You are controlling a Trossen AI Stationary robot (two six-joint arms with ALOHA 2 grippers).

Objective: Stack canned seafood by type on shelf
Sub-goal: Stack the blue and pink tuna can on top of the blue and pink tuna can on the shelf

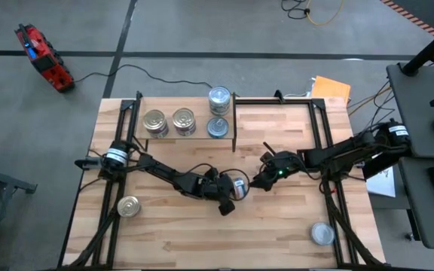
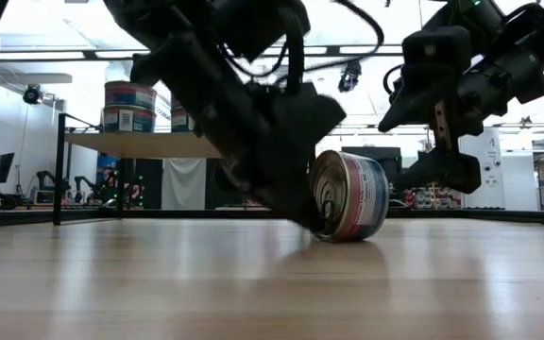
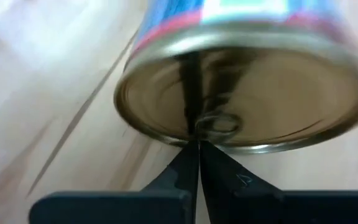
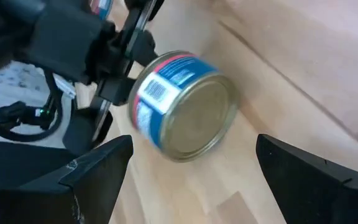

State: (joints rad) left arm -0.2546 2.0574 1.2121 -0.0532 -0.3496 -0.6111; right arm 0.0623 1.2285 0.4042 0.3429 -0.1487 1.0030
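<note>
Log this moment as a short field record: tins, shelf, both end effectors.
centre tin: tipped on its edge on the tabletop, gold lid toward the left end effector
left end effector: shut, tips against that lid's pull ring
right end effector: open, facing the tin's base, not touching
shelf: four tin tops in the high view
loose tins: one front left, one front right

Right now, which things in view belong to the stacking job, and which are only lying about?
Job:
- shelf with more than four tins, some of them stacked
- tipped tin, shut left gripper against its lid
- open right gripper beside it
- gold tin, table's left side
- silver tin, table's right side

Lying about:
- red tool on floor
- orange sheet behind table
</note>
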